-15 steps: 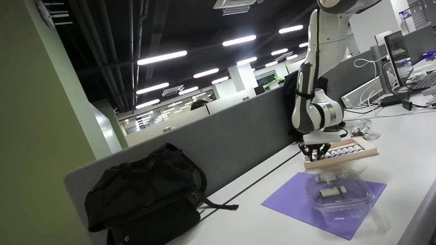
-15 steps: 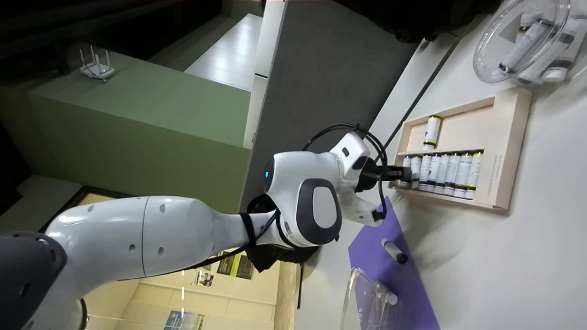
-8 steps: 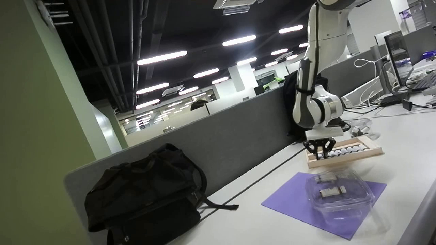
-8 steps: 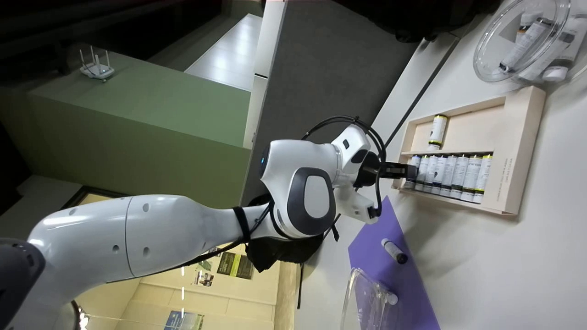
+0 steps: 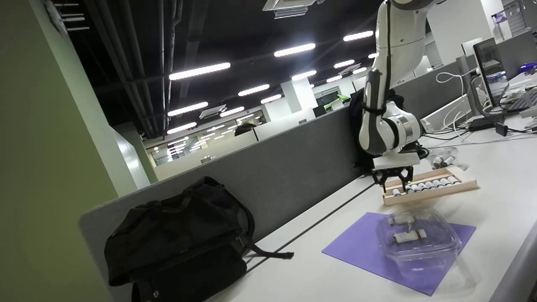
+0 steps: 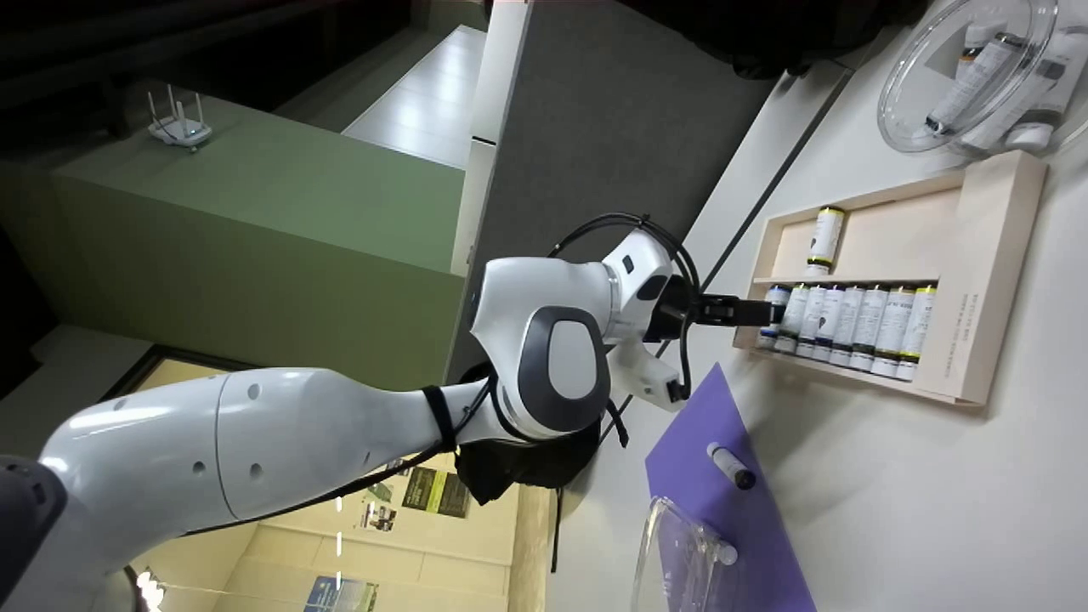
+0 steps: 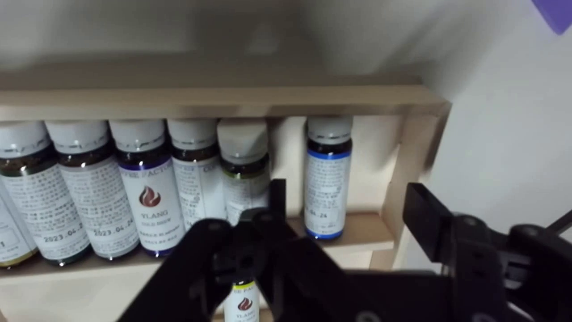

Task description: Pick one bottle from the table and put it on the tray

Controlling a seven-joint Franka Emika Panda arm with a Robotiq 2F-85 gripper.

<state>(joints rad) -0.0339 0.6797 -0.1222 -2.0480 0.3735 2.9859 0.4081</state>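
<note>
Your gripper (image 7: pixel 345 205) is spread wide, holding nothing, with the blue-banded bottle (image 7: pixel 328 188) between its fingers (image 7: pixel 426 219) in the wrist view. Bottle's lying in the wooden tray (image 7: pixel 384 96), cap toward the long outer wall, long axis roughly parallel to the short end.

Open-plan office, and every light in the place is burning!
A grey partition (image 5: pixel 302 172) runs right along the white desk (image 5: pixel 501 188), and look down the far end: computer monitor (image 5: pixel 491 69), keyboard (image 5: pixel 524 102) (a proper workstation, that). Up top, rows of strip lights (image 5: pixel 294 50) blaze beneath a dark ceiling (image 5: pixel 251 23), with white dividers (image 5: pixel 285 123) beyond. Black backpack (image 5: pixel 180 243) in front of the partition, white router (image 6: pixel 180 131) up by the green wall (image 6: pixel 331 195)!
</note>
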